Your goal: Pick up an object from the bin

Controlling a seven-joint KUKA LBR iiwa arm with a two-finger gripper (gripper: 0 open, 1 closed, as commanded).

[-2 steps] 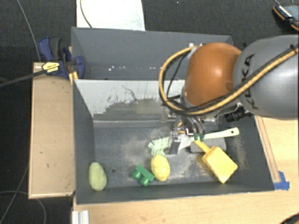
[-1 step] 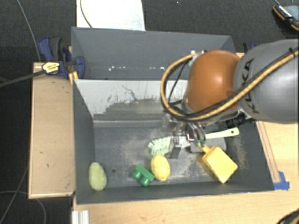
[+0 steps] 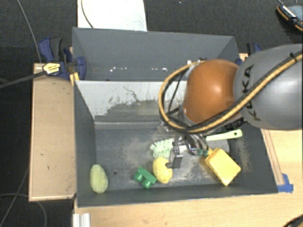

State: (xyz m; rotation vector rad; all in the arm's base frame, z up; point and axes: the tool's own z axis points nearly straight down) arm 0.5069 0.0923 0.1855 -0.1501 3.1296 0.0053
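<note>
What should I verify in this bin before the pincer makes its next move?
1. Pincer down beside the yellow rounded thing: ok.
2. Anything held in the pincer: cannot tell.
3. Room around the yellow rounded thing: not ok; green block right beside it, pale green bristly thing just behind.
4. Yellow block apart, to the right: ok.
5. Pale green oval far off, lower left corner: ok.

A dark floor [image 3: 199,8] surrounds the setup, with a white sheet [image 3: 118,11] and a cable [image 3: 23,78] on it.
</note>
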